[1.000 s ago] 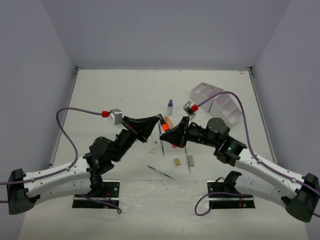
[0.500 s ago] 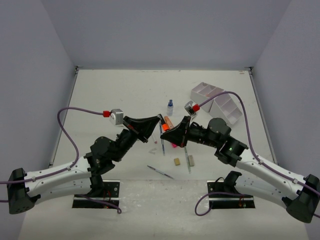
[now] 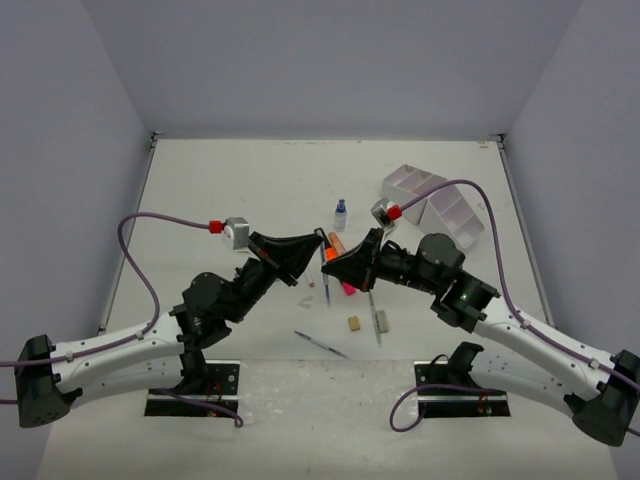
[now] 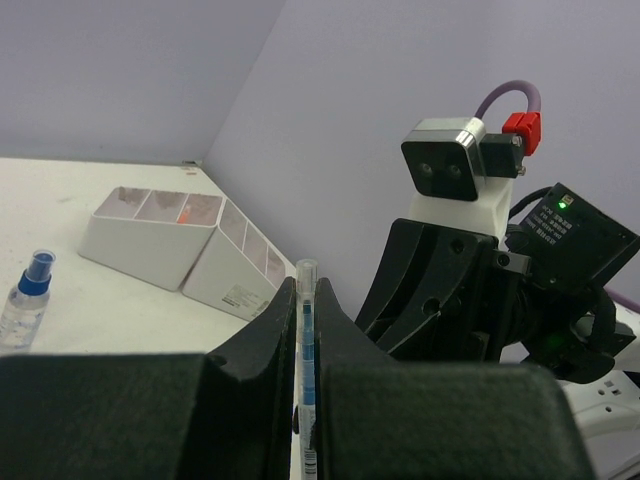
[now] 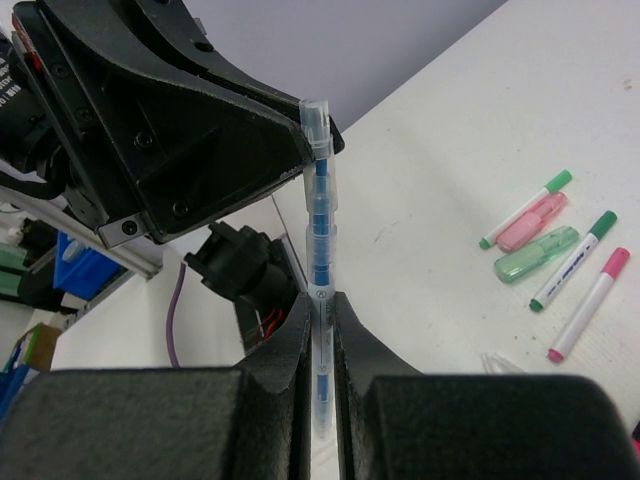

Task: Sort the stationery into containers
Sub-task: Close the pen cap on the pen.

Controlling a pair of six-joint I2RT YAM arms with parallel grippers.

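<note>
A thin clear pen with blue inside (image 4: 306, 330) is gripped at once by both grippers above the table's middle. My left gripper (image 4: 306, 300) is shut on one end, and my right gripper (image 5: 320, 310) is shut on the other end of the same pen (image 5: 320, 220). From above, the two grippers meet tip to tip, left gripper (image 3: 316, 243) and right gripper (image 3: 330, 268). The white compartment organizer (image 3: 435, 205) stands at the far right. Pink highlighter (image 5: 533, 222), green highlighter (image 5: 535, 254) and thin markers (image 5: 590, 303) lie on the table.
A blue-capped bottle (image 3: 340, 213) stands beyond the grippers. A black and orange marker (image 3: 335, 245), two small erasers (image 3: 353, 323), (image 3: 381, 320) and another pen (image 3: 322, 344) lie below and in front of them. The left arm's purple cable (image 3: 150, 222) loops at left.
Both grippers have drifted very slightly with the pen still clamped between them. Nothing was let go or picked up.
</note>
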